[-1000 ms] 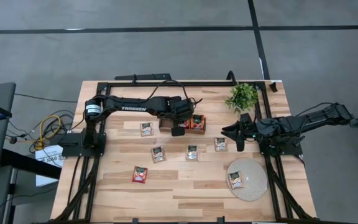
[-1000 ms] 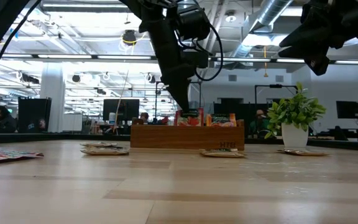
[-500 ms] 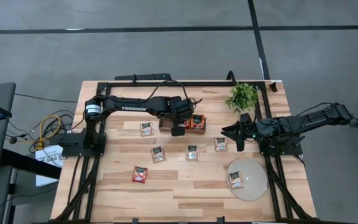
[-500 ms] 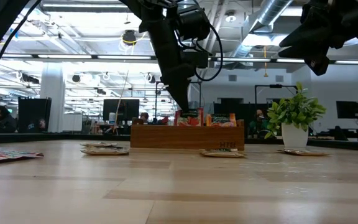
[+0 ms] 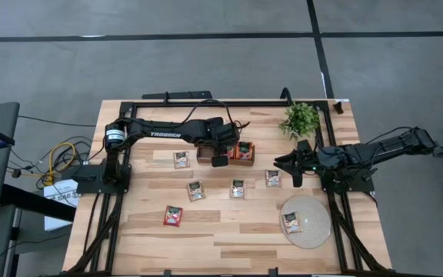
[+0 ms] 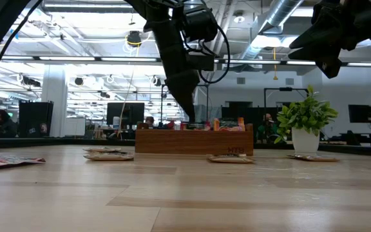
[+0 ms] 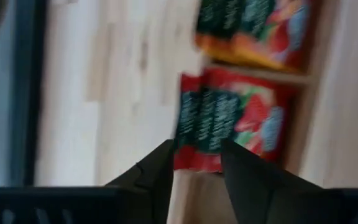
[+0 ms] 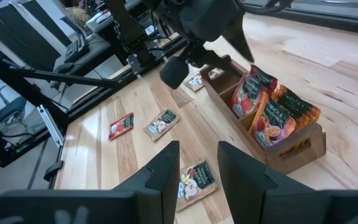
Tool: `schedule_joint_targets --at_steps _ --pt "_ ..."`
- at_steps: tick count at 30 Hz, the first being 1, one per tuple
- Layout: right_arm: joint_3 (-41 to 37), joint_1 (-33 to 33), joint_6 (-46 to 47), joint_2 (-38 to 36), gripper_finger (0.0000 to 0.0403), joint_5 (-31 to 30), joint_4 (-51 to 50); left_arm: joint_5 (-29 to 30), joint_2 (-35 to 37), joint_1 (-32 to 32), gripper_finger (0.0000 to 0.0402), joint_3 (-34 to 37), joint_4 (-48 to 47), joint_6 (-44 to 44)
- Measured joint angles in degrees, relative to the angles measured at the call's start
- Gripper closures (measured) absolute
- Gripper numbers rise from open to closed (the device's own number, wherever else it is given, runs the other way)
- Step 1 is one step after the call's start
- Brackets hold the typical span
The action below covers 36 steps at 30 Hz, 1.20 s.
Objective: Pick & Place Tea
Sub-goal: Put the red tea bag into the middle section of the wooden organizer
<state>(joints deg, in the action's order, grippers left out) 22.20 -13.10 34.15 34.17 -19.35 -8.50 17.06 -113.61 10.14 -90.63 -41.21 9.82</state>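
Observation:
My left gripper (image 5: 221,154) hangs open over the wooden box (image 6: 192,140) at the table's far middle, pointing steeply down. Just past its fingertips (image 7: 194,152) a red tea sachet (image 7: 229,121) stands in the box, next to an orange one (image 7: 253,31). Several more sachets lie flat on the table: beige ones (image 5: 181,159), (image 5: 196,190), (image 5: 238,188), (image 5: 273,178) and a red one (image 5: 173,216). My right gripper (image 5: 289,168) waits open at the table's right, raised, with nothing between its fingers (image 8: 197,152).
A round woven mat (image 5: 314,211) at the near right bears one beige sachet (image 5: 292,223). A small potted plant (image 5: 300,119) stands at the far right. The black frame rails (image 5: 206,102) run along the table's edges. Bare wood lies along the near edge.
My left gripper has let go of the red sachet. In the low view the sachet stood well above the box's rim beside the fingers; now it has dropped into the box and only its top shows. The arm has stayed above the box.

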Motion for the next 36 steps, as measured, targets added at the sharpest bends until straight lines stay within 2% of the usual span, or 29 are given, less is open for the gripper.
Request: schedule_joint_targets --at_steps 3,6,8,13,15,18,27,33,36 --pt "0.0 0.0 0.0 0.0 0.0301 0.0 0.0 3.4 1.4 -0.4 0.0264 0.0 -2.9 -0.3" --pt "0.0 0.0 0.0 0.0 0.0301 0.0 0.0 2.2 4.4 -1.3 0.0261 0.0 -8.9 -3.3" --pt "0.0 0.0 0.0 0.0 0.0301 0.1 0.0 -3.2 6.7 -2.4 0.0261 0.0 -14.5 -6.5" --pt "0.0 0.0 0.0 0.0 0.0301 0.1 0.0 -22.0 11.8 -5.5 0.0261 0.0 -27.2 -13.0" --pt "0.0 0.0 0.0 0.0 0.0301 0.1 0.0 -25.1 13.0 -7.2 0.0261 0.0 -30.9 -14.9" --pt "0.0 0.0 0.0 0.0 0.0301 0.1 0.0 -25.6 14.1 -10.6 0.0261 0.0 -34.8 -16.4" --pt "0.0 0.0 0.8 0.0 0.0301 0.0 -0.1 -25.7 14.8 -22.3 0.0262 8.9 -34.0 -20.3" --pt "0.0 0.0 0.9 0.0 0.0301 0.5 -0.1 -24.2 15.7 -29.6 0.0262 20.4 -21.4 -26.8" --pt "0.0 0.0 1.0 0.0 0.0301 1.5 -0.1 -23.2 16.8 -31.1 0.0262 25.2 -14.7 -29.7"
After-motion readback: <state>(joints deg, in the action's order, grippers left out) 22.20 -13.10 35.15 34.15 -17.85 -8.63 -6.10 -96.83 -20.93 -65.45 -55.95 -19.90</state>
